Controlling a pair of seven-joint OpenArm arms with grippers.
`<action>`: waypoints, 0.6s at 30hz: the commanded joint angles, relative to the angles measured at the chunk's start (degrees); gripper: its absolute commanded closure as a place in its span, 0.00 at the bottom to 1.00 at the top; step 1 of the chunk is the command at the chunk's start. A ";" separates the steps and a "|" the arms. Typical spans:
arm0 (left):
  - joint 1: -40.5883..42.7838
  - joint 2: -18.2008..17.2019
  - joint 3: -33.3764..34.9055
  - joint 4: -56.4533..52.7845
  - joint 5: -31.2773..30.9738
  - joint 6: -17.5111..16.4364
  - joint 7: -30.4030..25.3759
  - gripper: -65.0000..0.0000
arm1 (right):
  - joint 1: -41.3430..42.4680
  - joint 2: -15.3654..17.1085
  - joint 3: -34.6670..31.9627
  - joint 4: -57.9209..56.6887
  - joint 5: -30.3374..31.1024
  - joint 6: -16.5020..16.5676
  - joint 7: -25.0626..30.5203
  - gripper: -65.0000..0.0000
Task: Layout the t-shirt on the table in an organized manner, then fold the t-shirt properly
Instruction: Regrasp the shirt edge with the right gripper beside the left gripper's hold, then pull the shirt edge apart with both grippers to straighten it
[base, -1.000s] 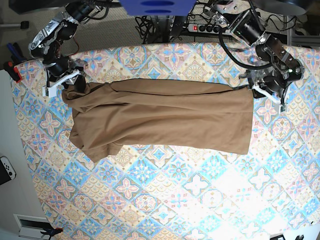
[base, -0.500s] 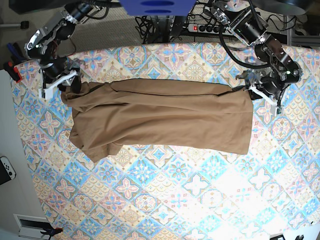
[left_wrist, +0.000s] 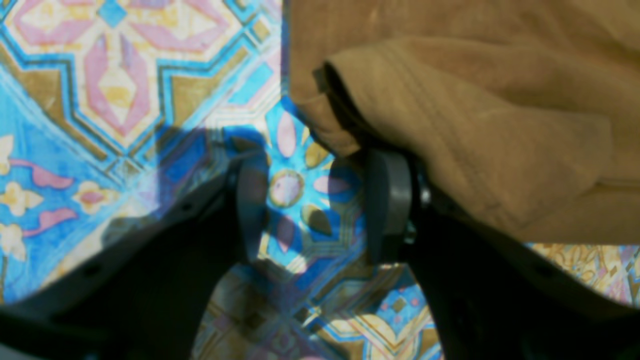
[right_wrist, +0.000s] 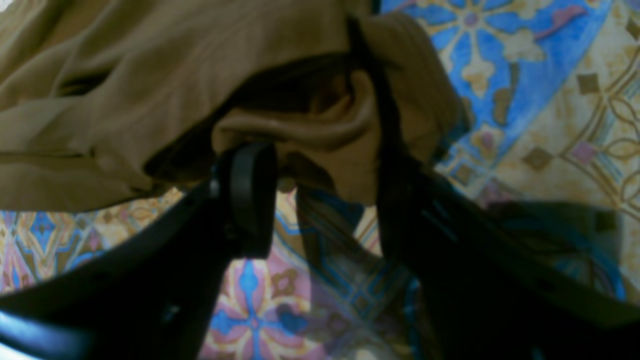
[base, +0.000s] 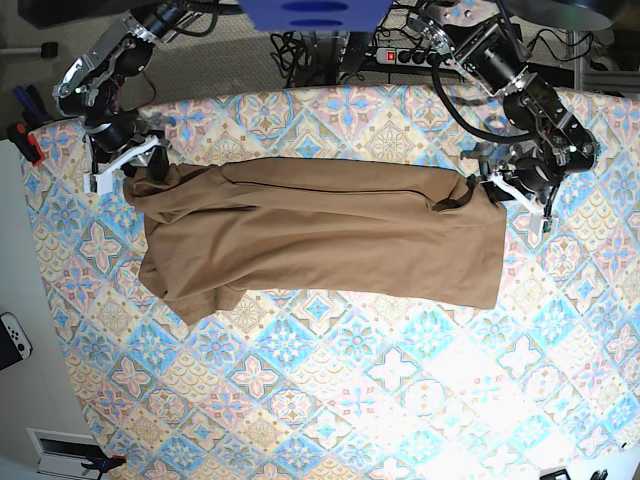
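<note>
1. Base view, far left: right gripper (base: 122, 165) at the sleeve-end top corner of the t-shirt (base: 320, 230). Jaws apart in the wrist view; a fold of tan cloth hanging in the gap and hooked over one finger, not pinched.
2. Centre: t-shirt spread lengthwise across the upper half of the table (base: 330, 400). Long body fairly flat, left end rumpled, one sleeve doubled under at the lower left.
3. Far right: left gripper (base: 505, 187) against the hem-end top corner. Jaws apart, bare table pattern between them, hem fold resting on the outside of one finger.
4. Risk, left end: cloth snagged on the finger likely to drag on retreat and crumple the sleeve further.
5. Risk, right end: closing here probably catches nothing, or only the outer lip of the hem; further inward push would deepen the wrinkle.
6. Change from the earlier frames: left gripper moved inward; hem corner, straight then, now bunched into a ridge. Right gripper roughly where it was; left end of shirt much the same.
</note>
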 joint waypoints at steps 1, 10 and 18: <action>-0.48 0.23 0.35 0.23 -0.38 -0.14 0.35 0.54 | 0.61 0.56 0.09 0.29 1.18 0.34 1.09 0.54; -0.48 0.23 0.44 0.23 -0.47 -0.14 0.44 0.54 | 0.79 0.56 0.09 -7.27 1.18 0.34 1.18 0.54; -0.40 -0.21 4.31 0.23 -0.11 -0.14 0.26 0.94 | 0.52 0.56 0.09 -6.92 1.09 0.34 1.18 0.81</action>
